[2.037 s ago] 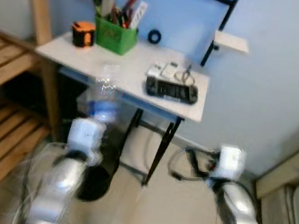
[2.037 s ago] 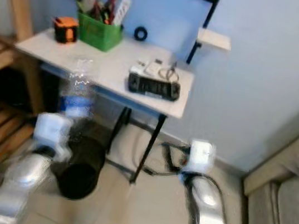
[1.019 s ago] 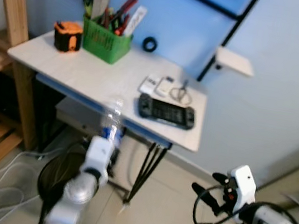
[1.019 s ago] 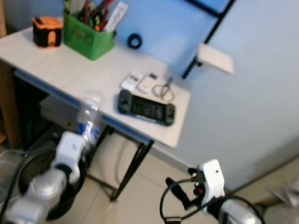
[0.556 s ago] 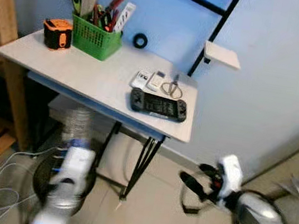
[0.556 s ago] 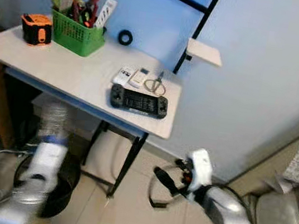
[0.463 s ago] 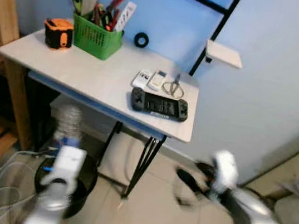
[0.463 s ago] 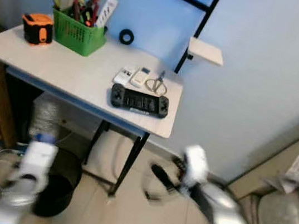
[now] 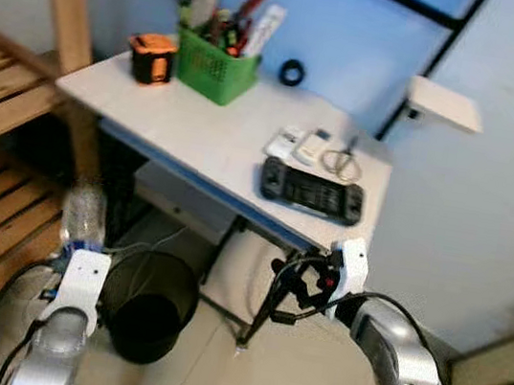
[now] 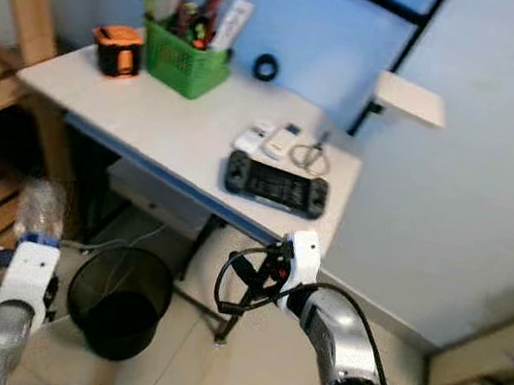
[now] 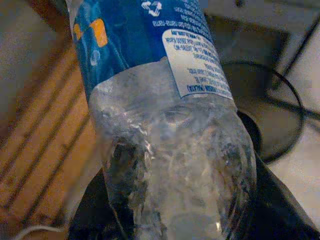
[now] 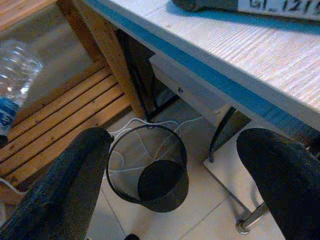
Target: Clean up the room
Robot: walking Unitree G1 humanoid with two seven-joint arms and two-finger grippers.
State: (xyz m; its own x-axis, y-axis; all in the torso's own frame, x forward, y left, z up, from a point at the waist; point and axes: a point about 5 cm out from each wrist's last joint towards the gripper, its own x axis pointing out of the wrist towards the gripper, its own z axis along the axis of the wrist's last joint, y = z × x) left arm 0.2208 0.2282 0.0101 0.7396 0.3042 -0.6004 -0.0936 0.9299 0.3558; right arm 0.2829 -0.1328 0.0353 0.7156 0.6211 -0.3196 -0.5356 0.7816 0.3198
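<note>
Bin (image 9: 151, 305) in front of the table (image 9: 198, 131) — bottle (image 9: 83, 213) to its left.

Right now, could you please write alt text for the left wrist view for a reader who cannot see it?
The left tool is shut on a crumpled clear plastic bottle with a blue label, seen close up. Beyond it stands a round black bin on pale floor, with wooden slats to one side.

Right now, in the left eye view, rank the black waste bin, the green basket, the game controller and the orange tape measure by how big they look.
1. black waste bin
2. game controller and green basket: look about alike, so unranked
3. orange tape measure

The bin sits lower and nearer the camera, which may flatter it.
</note>
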